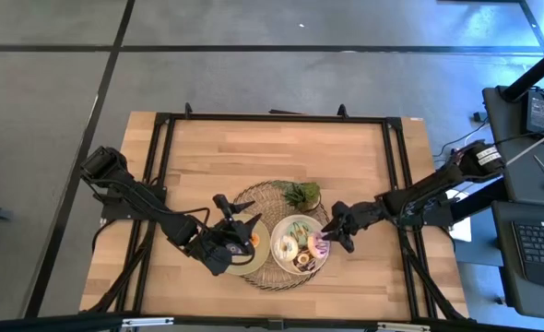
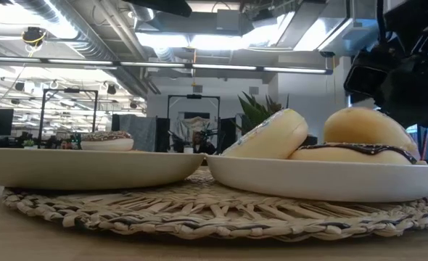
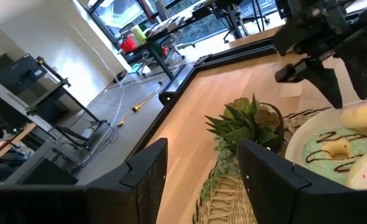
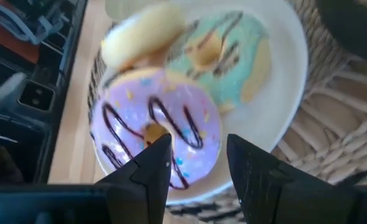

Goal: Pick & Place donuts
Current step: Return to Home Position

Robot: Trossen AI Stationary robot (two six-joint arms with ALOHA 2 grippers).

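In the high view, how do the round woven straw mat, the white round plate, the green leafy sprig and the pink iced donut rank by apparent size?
From largest to smallest:
1. round woven straw mat
2. white round plate
3. green leafy sprig
4. pink iced donut, clearly the smallest

High view straight down over pale wooden table, low view level at round woven mat, wrist views close, sharing white plate.
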